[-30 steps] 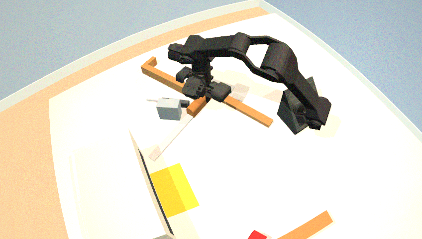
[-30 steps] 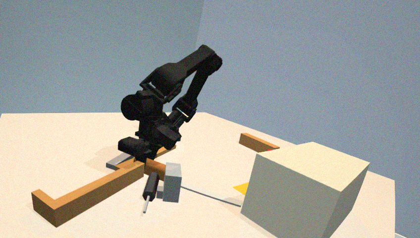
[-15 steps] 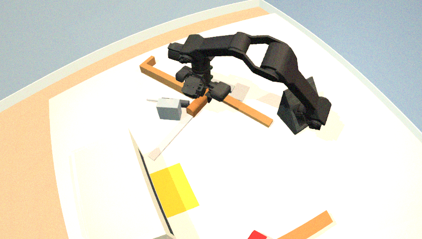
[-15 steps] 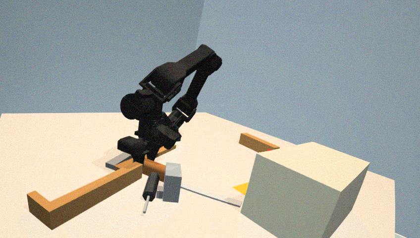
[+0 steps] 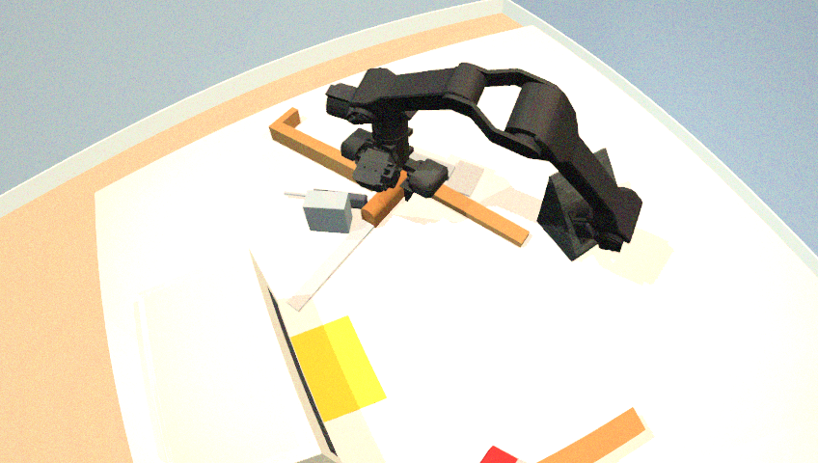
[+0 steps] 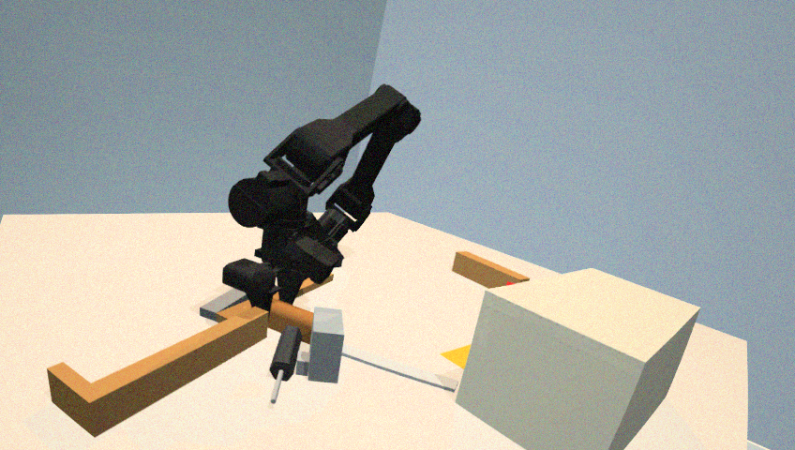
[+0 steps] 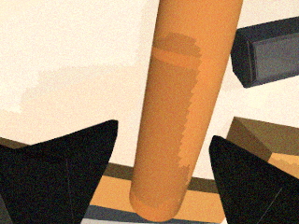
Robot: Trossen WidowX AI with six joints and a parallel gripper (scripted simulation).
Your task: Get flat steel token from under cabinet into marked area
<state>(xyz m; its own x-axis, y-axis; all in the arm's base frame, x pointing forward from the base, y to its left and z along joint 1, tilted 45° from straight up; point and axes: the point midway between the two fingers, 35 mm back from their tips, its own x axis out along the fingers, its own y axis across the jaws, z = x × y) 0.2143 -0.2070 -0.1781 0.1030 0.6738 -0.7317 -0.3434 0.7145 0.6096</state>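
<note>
My gripper (image 5: 401,184) (image 6: 273,298) (image 7: 164,134) is open, its fingers standing on either side of an orange round handle (image 5: 381,206) (image 6: 290,316) (image 7: 187,56) without touching it. The handle rests with its near end over a long orange L-shaped bar (image 5: 313,148) (image 6: 150,367) (image 7: 115,189). A thin pale blade (image 5: 330,269) (image 6: 390,367) runs from the handle toward the cream cabinet (image 5: 201,372) (image 6: 574,356). The yellow marked area (image 5: 336,367) (image 6: 457,355) lies in front of the cabinet. I see no steel token in any view.
A grey block (image 5: 328,210) (image 6: 326,345) stands by the handle, with a dark cylinder on a thin pin (image 6: 285,351) (image 5: 357,199) beside it. A flat grey plate (image 6: 220,304) lies beside the L-shaped bar. Another orange bar (image 5: 596,439) (image 6: 485,269) and a red piece (image 5: 498,454) lie beyond the cabinet.
</note>
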